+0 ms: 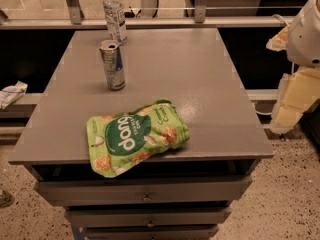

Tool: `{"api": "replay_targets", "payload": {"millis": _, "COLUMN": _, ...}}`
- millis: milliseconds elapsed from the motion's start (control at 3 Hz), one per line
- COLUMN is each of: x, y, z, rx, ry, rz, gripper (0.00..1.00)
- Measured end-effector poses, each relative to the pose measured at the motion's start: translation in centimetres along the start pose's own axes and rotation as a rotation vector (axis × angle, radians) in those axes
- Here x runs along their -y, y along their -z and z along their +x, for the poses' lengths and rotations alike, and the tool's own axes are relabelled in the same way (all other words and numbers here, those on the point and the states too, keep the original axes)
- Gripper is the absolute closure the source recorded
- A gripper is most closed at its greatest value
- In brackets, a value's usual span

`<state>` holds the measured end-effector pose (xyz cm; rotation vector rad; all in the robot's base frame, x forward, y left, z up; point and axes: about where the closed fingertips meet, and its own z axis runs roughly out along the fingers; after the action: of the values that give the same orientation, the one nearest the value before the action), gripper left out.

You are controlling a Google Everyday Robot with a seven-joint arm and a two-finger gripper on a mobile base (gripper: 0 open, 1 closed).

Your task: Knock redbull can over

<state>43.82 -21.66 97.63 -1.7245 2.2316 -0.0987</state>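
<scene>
The redbull can (112,65), slim, silver and blue with a silver top, stands upright on the grey table (200,74) in its back-left part. The white arm (306,31) comes in at the right edge of the view. My gripper (292,106) hangs below the arm, beyond the table's right edge and far to the right of the can. It touches nothing on the table.
A clear water bottle (114,14) with a white cap stands upright just behind the can at the table's back edge. A green snack bag (136,136) lies flat near the front edge. Drawers (146,190) sit under the tabletop. A rail runs behind the table.
</scene>
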Motion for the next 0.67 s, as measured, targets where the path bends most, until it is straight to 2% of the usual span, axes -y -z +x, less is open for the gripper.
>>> {"api": "replay_targets", "payload": {"millis": 333, "x": 0.0, "y": -0.1, "z": -0.1, "rx": 0.006, "ry": -0.001, "rz": 0.001, "gripper": 0.0}}
{"api": "replay_targets", "payload": {"millis": 667, "x": 0.5, "y": -1.7, "z": -3.3, "rx": 0.162, "ry": -0.038, "rz": 0.013, "gripper": 0.0}}
